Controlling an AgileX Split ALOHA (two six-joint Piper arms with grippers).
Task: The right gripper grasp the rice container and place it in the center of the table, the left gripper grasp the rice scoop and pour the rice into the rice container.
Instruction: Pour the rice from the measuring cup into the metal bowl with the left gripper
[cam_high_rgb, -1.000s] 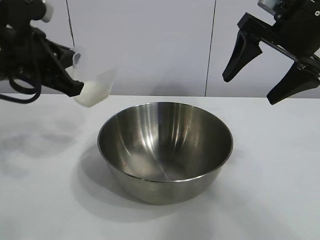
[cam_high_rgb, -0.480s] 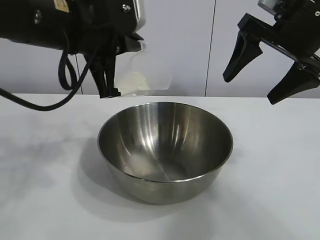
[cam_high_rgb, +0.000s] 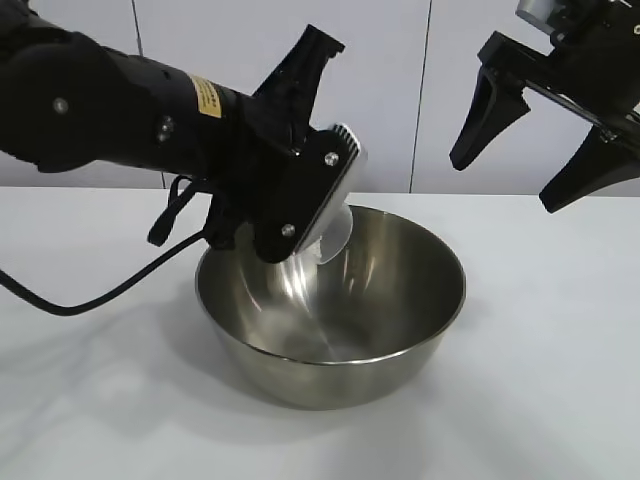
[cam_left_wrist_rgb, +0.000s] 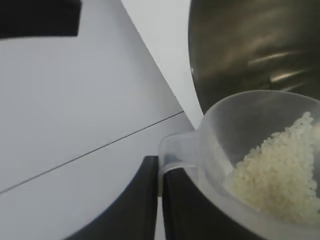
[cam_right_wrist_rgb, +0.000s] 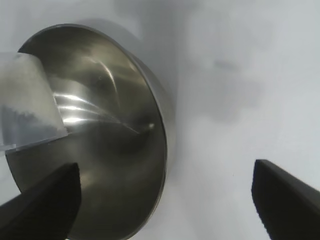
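The steel rice container (cam_high_rgb: 350, 310) stands in the middle of the white table (cam_high_rgb: 540, 390). My left gripper (cam_left_wrist_rgb: 161, 172) is shut on the handle of the clear rice scoop (cam_left_wrist_rgb: 220, 130) and holds it tilted over the container's back left rim. In the exterior view the scoop (cam_high_rgb: 337, 235) shows only partly behind the left wrist. White rice (cam_left_wrist_rgb: 280, 170) lies heaped in the scoop. My right gripper (cam_high_rgb: 504, 186) hangs open and empty high at the back right, above and beside the container (cam_right_wrist_rgb: 115, 150). The scoop also shows in the right wrist view (cam_right_wrist_rgb: 27, 100).
The left arm's black cable (cam_high_rgb: 110, 290) trails over the table to the left of the container. A pale wall with panel seams (cam_high_rgb: 430, 90) stands behind the table.
The left arm has swung right from the back left to above the container and has turned its wrist, tipping the scoop over the rim. The right arm has not moved.
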